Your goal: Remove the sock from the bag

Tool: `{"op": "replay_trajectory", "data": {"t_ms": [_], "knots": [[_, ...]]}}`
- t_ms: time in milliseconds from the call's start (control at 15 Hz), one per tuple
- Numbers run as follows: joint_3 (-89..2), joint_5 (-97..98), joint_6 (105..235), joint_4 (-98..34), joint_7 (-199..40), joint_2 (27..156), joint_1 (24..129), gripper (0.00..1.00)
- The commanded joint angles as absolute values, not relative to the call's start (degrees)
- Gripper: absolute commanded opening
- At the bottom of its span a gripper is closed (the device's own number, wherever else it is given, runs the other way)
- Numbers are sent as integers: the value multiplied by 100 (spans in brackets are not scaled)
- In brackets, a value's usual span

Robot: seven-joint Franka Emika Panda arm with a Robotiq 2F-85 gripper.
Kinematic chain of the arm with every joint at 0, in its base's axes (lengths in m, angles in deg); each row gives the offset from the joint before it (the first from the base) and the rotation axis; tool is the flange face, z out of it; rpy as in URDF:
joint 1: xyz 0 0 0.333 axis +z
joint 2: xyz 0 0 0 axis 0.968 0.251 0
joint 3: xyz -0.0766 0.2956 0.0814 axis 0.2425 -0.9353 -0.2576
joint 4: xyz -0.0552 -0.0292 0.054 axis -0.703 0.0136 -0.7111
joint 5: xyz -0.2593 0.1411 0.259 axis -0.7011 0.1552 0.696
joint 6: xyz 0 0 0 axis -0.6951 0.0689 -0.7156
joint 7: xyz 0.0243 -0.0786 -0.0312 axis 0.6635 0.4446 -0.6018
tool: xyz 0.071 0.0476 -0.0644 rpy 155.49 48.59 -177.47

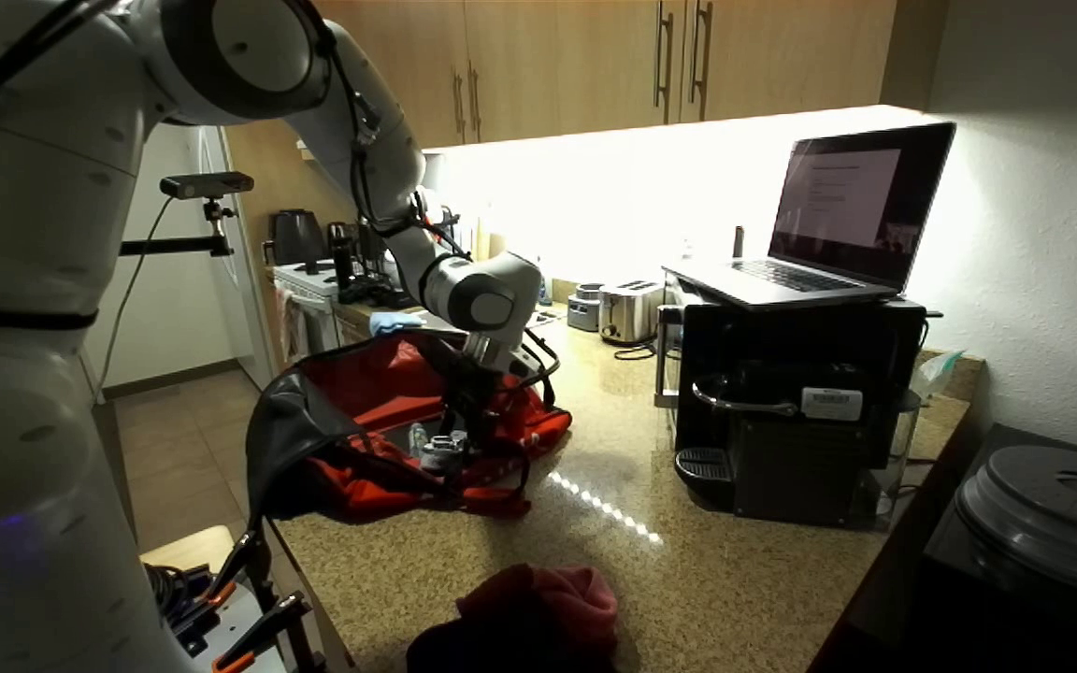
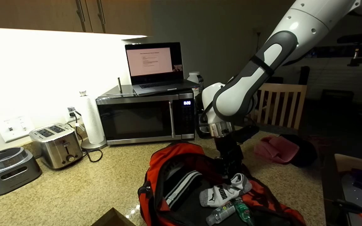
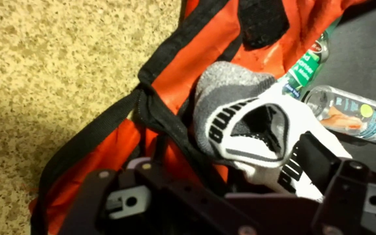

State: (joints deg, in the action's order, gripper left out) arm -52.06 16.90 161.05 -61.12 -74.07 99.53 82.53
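Note:
The red bag (image 1: 534, 430) with black trim lies opened on the counter in both exterior views. Inside it rests the sock (image 2: 214, 197), white and grey with black PUMA lettering. In the wrist view the cuff of the sock (image 3: 256, 151) faces the camera as a dark round opening. My gripper (image 3: 229, 160) points down into the bag, its jaws spread wide. One black finger (image 3: 318, 153) overlaps the sock's lettered part, while the opposite one is over the bag's red side. Nothing is gripped. Whether that finger touches the sock, I cannot tell.
A green bottle (image 2: 243, 211) and a clear bottle (image 2: 221, 213) lie beside the sock in the bag. Dark fabric with white stripes (image 2: 184, 190) is at the bag's far side. Around it are a maroon cloth (image 1: 538, 608), coffee machine (image 1: 782, 458), microwave (image 2: 143, 121) and toaster (image 2: 57, 146).

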Motion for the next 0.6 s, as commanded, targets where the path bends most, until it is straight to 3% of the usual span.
{"op": "replay_trajectory", "data": {"t_ms": [0, 533], "knots": [[-5252, 1719, 15839, -6171, -7034, 9719, 8315, 100], [-5351, 1743, 15210, -6057, -6601, 9303, 8488, 100]]}}
